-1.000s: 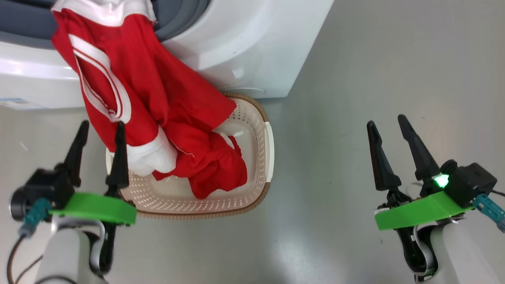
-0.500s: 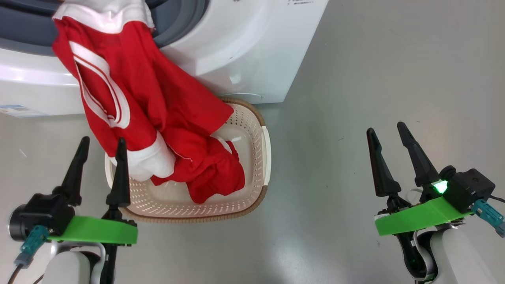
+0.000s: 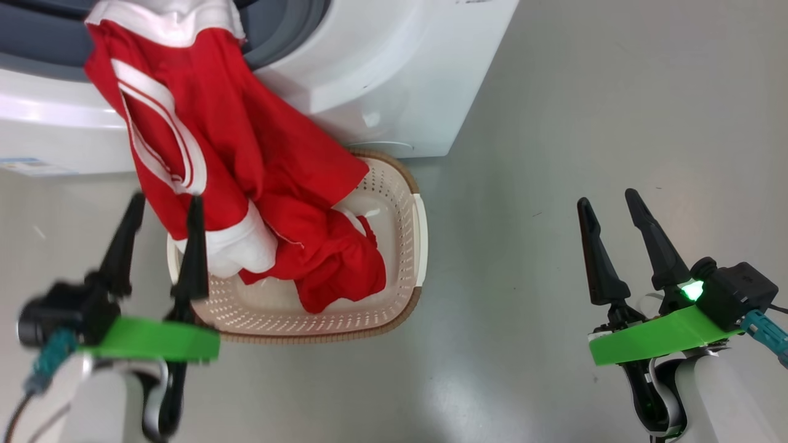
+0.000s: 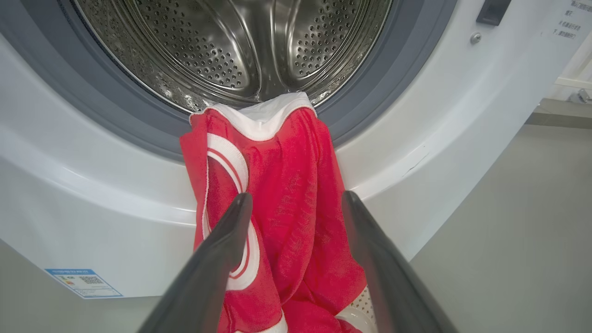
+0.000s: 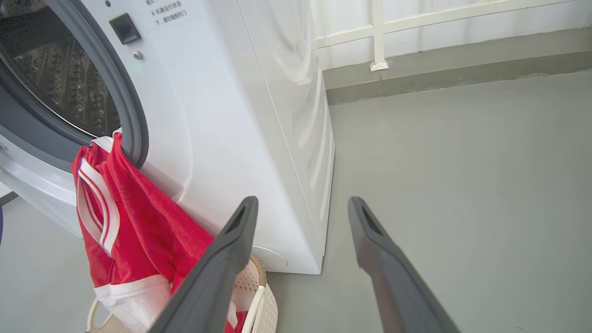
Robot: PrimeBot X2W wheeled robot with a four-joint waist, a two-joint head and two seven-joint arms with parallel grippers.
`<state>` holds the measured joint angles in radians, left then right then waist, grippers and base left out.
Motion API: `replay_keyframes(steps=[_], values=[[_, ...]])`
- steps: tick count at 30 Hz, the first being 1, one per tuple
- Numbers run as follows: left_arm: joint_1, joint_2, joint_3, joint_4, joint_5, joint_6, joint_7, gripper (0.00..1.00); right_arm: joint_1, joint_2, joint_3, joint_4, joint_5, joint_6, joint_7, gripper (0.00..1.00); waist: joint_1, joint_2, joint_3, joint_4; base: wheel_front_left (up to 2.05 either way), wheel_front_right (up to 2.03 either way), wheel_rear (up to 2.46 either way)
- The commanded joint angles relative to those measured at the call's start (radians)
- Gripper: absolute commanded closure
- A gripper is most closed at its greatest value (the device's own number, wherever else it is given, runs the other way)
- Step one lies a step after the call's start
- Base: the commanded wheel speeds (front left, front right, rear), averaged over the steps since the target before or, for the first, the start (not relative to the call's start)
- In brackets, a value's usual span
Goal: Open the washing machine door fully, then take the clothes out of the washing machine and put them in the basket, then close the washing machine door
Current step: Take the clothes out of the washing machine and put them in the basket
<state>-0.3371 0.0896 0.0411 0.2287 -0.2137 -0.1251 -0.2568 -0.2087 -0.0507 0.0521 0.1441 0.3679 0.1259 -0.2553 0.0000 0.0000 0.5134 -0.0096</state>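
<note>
The clothes [image 3: 246, 160] drape from the washing machine [image 3: 394, 67] into the basket [image 3: 320, 335], just ahead of the left gripper [image 3: 166, 200], its fingers apart. The right gripper [image 3: 606, 197], also spread, sits well aside.

Red white-striped clothes [image 3: 246, 160], cream basket [image 3: 403, 203]

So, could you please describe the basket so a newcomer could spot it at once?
Start at the big white washing machine; on the grey floor just in front of it sits the basket. It is cream plastic dotted with small holes, with a brown woven-look rim, and the red clothes hanging out of the machine trail down into it.
</note>
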Motion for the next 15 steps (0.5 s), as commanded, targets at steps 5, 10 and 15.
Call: replay_keyframes(steps=[5, 10, 15], values=[[-0.143, 0.068, -0.023, 0.031, -0.035, -0.006, 0.001, 0.0, -0.007, 0.001, 0.017, -0.026, -0.008, 0.005, -0.006, 0.0, 0.0, 0.0, 0.018, 0.017, 0.0, 0.0, 0.0], [-0.31, 0.108, -0.078, 0.091, -0.064, -0.006, 0.08, 0.0, -0.024, 0.001, 0.021, -0.027, -0.007, 0.005, -0.006, 0.0, 0.0, 0.0, 0.035, 0.021, 0.0, 0.0, 0.0], [-0.462, 0.137, -0.137, 0.162, -0.091, -0.006, 0.191, 0.0, -0.034, 0.001, 0.026, -0.03, -0.002, 0.005, -0.006, 0.0, 0.0, 0.0, 0.052, 0.017, 0.0, 0.0, 0.0]])
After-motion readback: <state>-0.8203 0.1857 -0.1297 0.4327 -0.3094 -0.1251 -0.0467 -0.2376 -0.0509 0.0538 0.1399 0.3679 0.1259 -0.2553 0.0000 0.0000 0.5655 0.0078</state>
